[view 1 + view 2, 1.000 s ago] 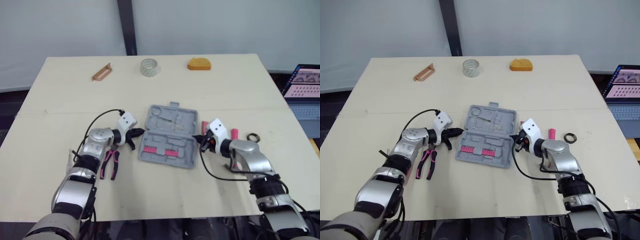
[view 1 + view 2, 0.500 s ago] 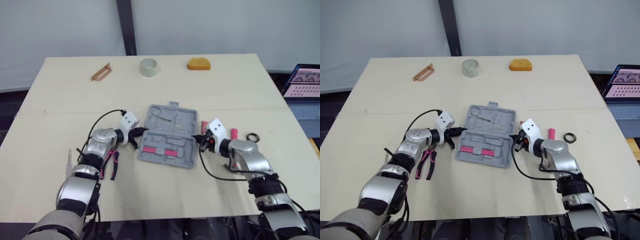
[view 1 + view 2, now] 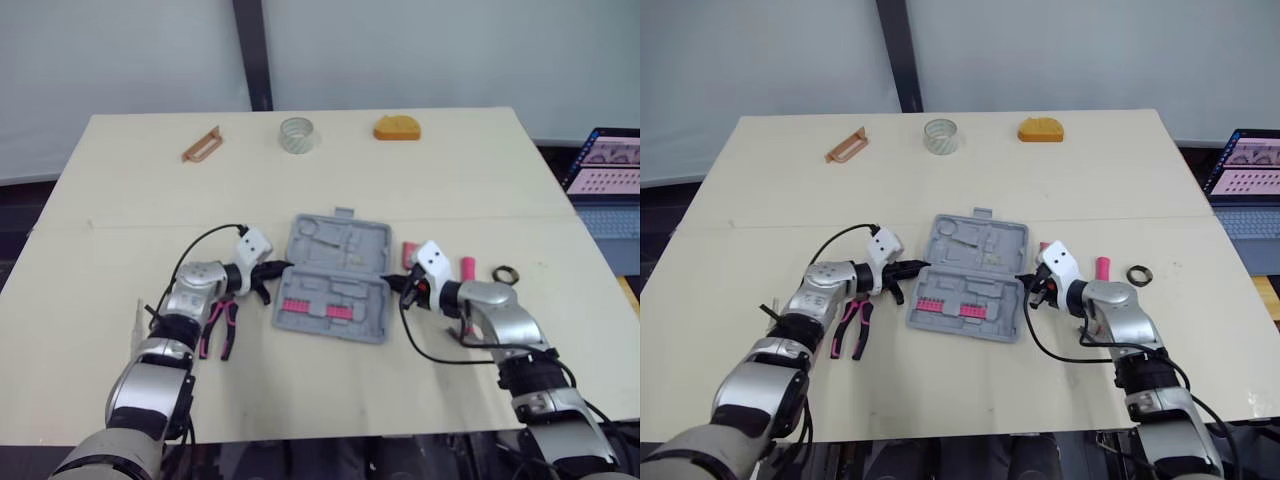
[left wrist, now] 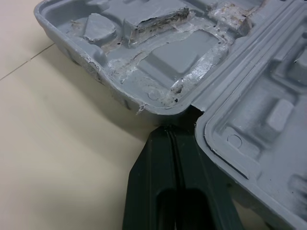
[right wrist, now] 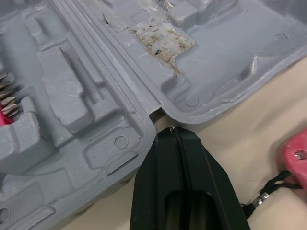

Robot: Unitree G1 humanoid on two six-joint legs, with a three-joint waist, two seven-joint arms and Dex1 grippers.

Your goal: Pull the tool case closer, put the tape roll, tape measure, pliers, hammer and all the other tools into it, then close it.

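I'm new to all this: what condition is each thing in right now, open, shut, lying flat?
tool case: open, both halves lying flat.
left gripper: shut, tips at the case's hinge notch.
right gripper: shut, tips at the opposite hinge notch.
pliers: lying flat beside the case, outside it.
tape roll: lying flat, far from the case.
laptop: open, screen lit.

Open grey plastic tool case [image 3: 335, 275] is blocking the pale wooden table's [image 3: 300, 390] centre. Pink-handled black pliers [image 3: 220, 326] are lying just left of it and a pink cylindrical handle [image 3: 467, 268] just right. Bare board is lying open along the near edge.
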